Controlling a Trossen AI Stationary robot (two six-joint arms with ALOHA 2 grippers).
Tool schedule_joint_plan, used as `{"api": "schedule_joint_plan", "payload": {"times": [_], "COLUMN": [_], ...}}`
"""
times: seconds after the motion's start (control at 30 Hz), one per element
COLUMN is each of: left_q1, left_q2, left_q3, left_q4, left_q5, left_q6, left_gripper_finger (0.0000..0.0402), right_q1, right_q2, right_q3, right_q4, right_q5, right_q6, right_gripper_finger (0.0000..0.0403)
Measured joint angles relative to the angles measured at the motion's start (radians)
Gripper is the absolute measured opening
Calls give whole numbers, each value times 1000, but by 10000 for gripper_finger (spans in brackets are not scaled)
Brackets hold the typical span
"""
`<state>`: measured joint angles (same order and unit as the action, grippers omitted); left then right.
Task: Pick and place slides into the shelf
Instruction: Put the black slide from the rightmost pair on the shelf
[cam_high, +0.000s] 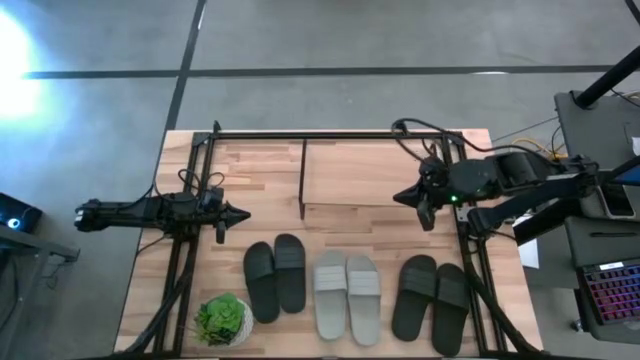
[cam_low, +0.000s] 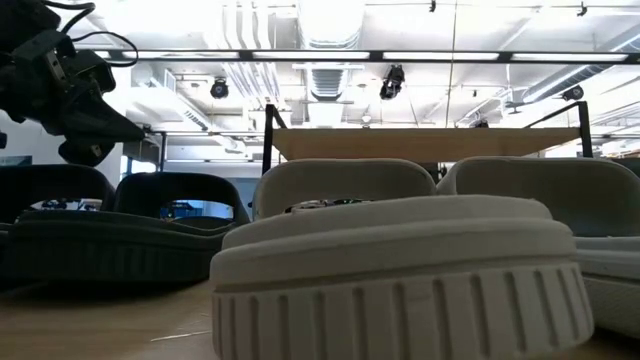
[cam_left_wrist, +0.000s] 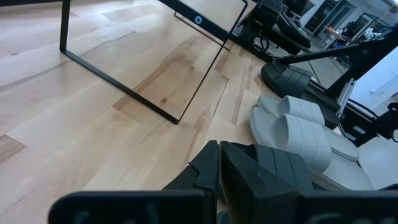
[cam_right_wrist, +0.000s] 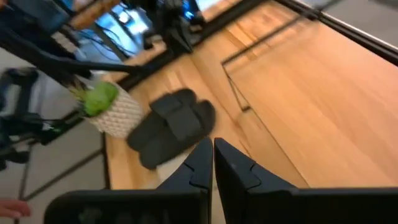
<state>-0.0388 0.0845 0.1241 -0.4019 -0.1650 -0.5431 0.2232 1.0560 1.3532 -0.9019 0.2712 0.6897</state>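
Three pairs of slides lie sole-down in a row along the table's near edge: a dark pair (cam_high: 275, 277), a light grey pair (cam_high: 347, 295) and another dark pair (cam_high: 432, 300). The shelf (cam_high: 375, 175), a thin black frame with a light wooden board, stands at the table's far middle. My left gripper (cam_high: 240, 213) hovers shut at the left, beyond the left dark pair. My right gripper (cam_high: 400, 197) hovers shut at the right, by the shelf's near right corner. The wrist views show each pair of fingers closed together: left gripper (cam_left_wrist: 221, 163), right gripper (cam_right_wrist: 212, 158).
A green potted plant (cam_high: 222, 320) in a white pot stands at the table's near left corner, beside the left dark pair. Black arm-mount rails run along both sides of the table. Bare wood lies between the shelf and the row of slides.
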Motion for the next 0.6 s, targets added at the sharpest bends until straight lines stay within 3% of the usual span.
{"api": "schedule_joint_plan", "payload": {"times": [0.33,0.6], "left_q1": [0,0], "left_q2": [0,0], "left_q3": [0,0], "left_q4": [0,0], "left_q5": [0,0], "left_q6": [0,0], "left_gripper_finger": [0,0], "right_q1": [19,155], "right_q2": [16,118], "right_q3": [-19,-37], "right_q4": [-136,-196], "right_q5": [-9,-24], "right_q6": [128,226], "right_gripper_finger": [9,9]}}
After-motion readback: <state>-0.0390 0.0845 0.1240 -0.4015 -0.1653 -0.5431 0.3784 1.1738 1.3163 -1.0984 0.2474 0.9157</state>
